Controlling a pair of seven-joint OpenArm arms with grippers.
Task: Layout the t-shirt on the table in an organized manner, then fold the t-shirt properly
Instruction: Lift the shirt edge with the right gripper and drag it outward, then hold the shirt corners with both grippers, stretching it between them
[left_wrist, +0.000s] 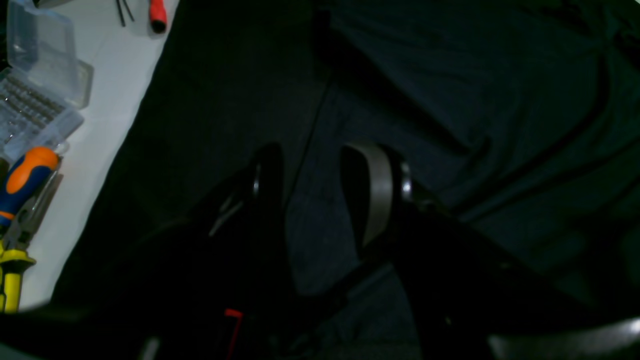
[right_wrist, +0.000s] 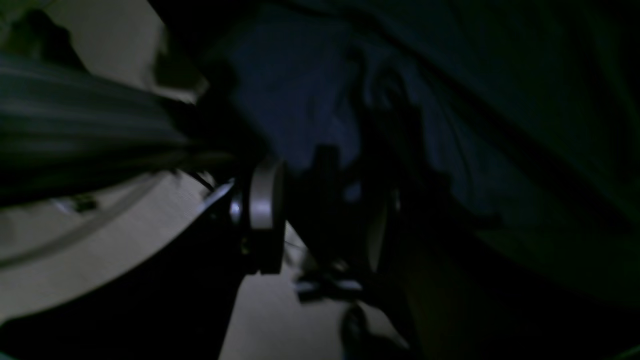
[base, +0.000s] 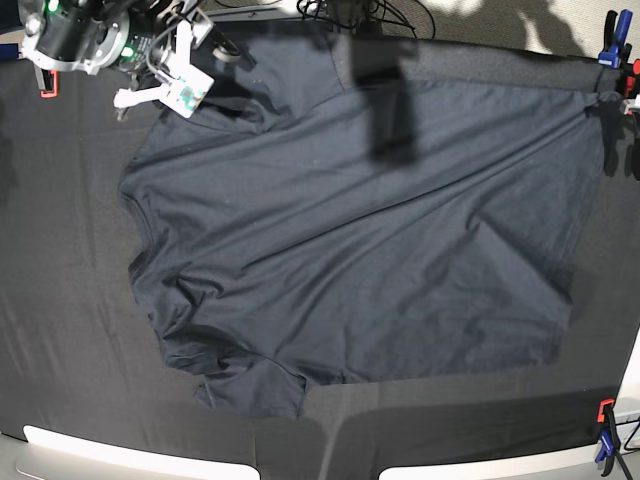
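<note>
The dark navy t-shirt (base: 350, 230) lies spread over the black table (base: 60, 300), neck at the left, hem at the right, with wrinkles near the lower sleeve (base: 250, 385). My left gripper (left_wrist: 322, 185) hovers over the t-shirt (left_wrist: 475, 100) near a seam. Its fingers (left_wrist: 377, 192) stand apart, with cloth showing in the gap. My right gripper (right_wrist: 322, 220) is at the far left sleeve by the table's edge, also seen as the right gripper (base: 225, 60) in the base view. Its jaws are apart, and dim blue cloth (right_wrist: 300, 100) bunches just beyond them. Whether either one touches the cloth is unclear.
A white surface (left_wrist: 115, 75) beside the table holds a clear bit case (left_wrist: 40, 95), orange-and-blue screwdriver (left_wrist: 25, 180) and a red-handled tool (left_wrist: 157, 15). Clamps sit at the corners (base: 610, 40) (base: 605, 430) (base: 45, 85). Cables (base: 350, 15) lie past the far edge.
</note>
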